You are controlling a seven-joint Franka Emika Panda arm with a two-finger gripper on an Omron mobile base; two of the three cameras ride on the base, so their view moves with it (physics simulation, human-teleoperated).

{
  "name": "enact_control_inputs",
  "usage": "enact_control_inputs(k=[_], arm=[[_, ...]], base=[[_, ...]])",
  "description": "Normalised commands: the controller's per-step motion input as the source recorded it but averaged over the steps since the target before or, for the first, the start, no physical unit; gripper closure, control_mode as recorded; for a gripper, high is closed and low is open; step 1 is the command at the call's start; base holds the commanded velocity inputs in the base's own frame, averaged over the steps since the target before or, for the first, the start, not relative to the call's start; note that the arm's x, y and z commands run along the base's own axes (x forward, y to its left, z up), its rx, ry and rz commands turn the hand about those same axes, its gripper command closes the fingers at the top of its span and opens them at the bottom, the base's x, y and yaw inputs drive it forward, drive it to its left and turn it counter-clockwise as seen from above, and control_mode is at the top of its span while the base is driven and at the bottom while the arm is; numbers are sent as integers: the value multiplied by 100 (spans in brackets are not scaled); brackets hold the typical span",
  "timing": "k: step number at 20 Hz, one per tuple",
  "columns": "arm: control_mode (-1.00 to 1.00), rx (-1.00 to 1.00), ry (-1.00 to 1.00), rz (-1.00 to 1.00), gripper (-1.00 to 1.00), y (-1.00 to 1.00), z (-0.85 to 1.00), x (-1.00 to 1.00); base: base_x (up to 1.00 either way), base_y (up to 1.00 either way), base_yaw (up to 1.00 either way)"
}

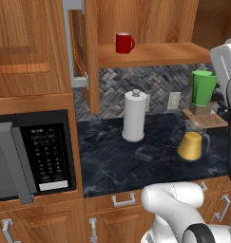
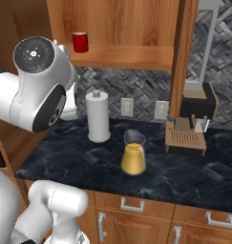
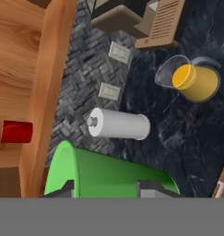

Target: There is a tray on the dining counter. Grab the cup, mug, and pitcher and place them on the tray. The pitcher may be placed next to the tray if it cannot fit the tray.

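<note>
The tool [image 3: 106, 190] is clamped on the green cup [image 3: 104, 173], held in the air above the counter [image 1: 136, 161]. At one o'clock stands the pitcher [image 3: 194, 82]; the red mug [image 3: 15, 131] sits on the shelf [image 1: 155, 53]. Next, I judge: carry the cup to the tray.

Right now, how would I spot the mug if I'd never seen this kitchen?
Look at the wooden shelf above the black counter, inside the open upper cabinet. The mug stands alone there, left of the middle. It is small, red, with a side handle, unlike the white paper-towel roll and the yellow-bottomed glass pitcher down on the counter.
</note>
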Motion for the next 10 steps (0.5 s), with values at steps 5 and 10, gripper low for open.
enact_control_inputs(k=[5,10], arm=[[-100,-9,0,0,100,0,-15,0],[100,0,0,0,100,0,0,0]], base=[[0,0,0],[-9,0,0]])
